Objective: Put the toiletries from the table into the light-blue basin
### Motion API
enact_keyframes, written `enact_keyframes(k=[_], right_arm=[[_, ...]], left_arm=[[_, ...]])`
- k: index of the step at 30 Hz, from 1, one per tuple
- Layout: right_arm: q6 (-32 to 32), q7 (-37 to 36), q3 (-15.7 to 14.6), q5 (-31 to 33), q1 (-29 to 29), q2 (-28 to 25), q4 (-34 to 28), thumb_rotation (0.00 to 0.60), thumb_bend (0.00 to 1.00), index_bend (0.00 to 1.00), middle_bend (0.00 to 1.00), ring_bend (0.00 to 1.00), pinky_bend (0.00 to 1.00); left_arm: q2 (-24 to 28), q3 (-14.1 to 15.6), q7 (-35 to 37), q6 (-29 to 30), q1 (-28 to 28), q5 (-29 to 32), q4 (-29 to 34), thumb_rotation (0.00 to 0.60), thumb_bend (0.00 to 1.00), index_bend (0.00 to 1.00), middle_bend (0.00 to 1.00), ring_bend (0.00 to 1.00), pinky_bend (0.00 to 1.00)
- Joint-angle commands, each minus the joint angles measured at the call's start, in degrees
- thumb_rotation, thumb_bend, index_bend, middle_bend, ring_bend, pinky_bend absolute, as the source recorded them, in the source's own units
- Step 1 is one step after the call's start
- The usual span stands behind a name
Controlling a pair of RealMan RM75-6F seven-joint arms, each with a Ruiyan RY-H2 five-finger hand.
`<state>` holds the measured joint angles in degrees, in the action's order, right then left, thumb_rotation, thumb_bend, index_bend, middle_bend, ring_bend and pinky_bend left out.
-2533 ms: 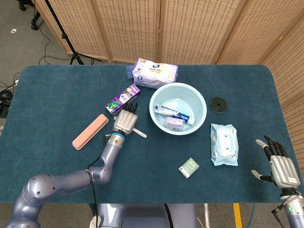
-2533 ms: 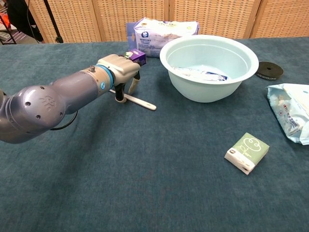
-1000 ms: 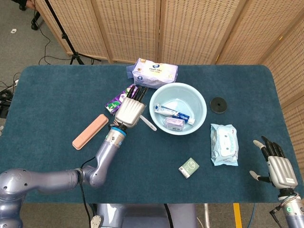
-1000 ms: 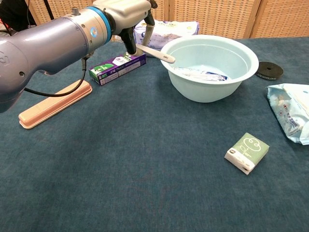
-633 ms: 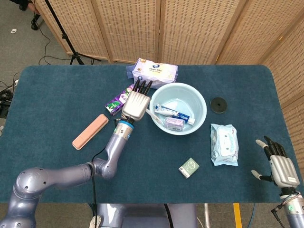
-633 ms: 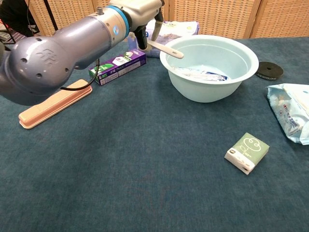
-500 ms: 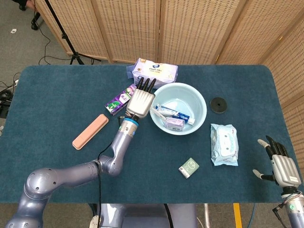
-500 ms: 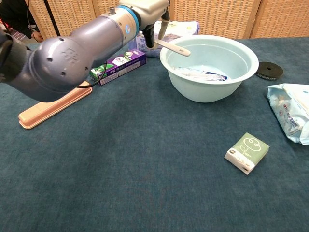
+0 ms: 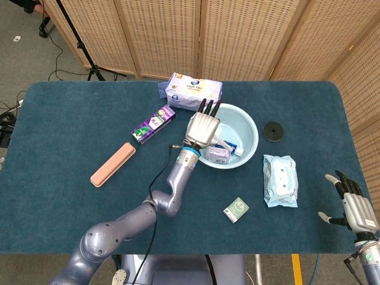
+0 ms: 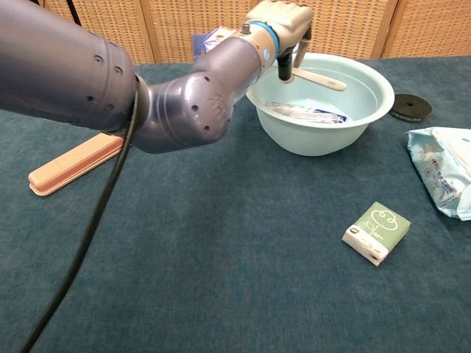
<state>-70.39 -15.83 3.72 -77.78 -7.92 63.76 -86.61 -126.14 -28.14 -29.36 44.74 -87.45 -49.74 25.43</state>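
pale cream toothbrush [image 10: 318, 78] is pinched in the left hand [image 9: 202, 127] above the light-blue basin [image 10: 366, 121], held level so it drops inside, while the right hand [image 9: 354, 207], fingers spread, idles at four o'clock.

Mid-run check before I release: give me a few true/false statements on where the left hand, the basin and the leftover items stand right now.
1. The left hand holds a white stick-shaped item over the light-blue plastic basin. True.
2. The basin is empty. False: a toothpaste tube and a small purple packet lie in it.
3. The long pink case sits in the basin. False: it lies on the table, left of the arm.
4. The small green packet lies on the table outside the basin. True.
5. The right hand grips the wet-wipes pack. False: it holds nothing, fingers apart, away from the pack.
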Motion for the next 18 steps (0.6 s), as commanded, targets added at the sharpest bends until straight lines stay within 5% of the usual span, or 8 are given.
enact_keyframes(k=[1,9,18], right_arm=[[0.21,-0.25,0.07,0.27,0.04,-0.03,0.26,0.6,0.21,0.12,0.0,0.0,0.0],[0.38,-0.08,-0.06,0.27,0.11,-0.05,0.31,0.6,0.21,0.12,0.0,0.0,0.0],[0.03,1.33,-0.47,-0.62,0.11,0.1,-0.6,0.6,0.21,0.12,0.0,0.0,0.0]], left_arm=[[-3.39,-0.3,5.04,-2.21,-3.06,-2.79,-4.56,0.6,0.36,0.82,0.08,0.0,0.0],[-3.87,0.17,7.27,-4.56,-3.09,-3.84,-6.67,0.6,0.2,0.19,0.0,0.0,0.0],[-0.77,-0.51,6.55,-3.8,-0.43,-4.06,-3.24,0.6,0.16,0.12,0.0,0.0,0.0]])
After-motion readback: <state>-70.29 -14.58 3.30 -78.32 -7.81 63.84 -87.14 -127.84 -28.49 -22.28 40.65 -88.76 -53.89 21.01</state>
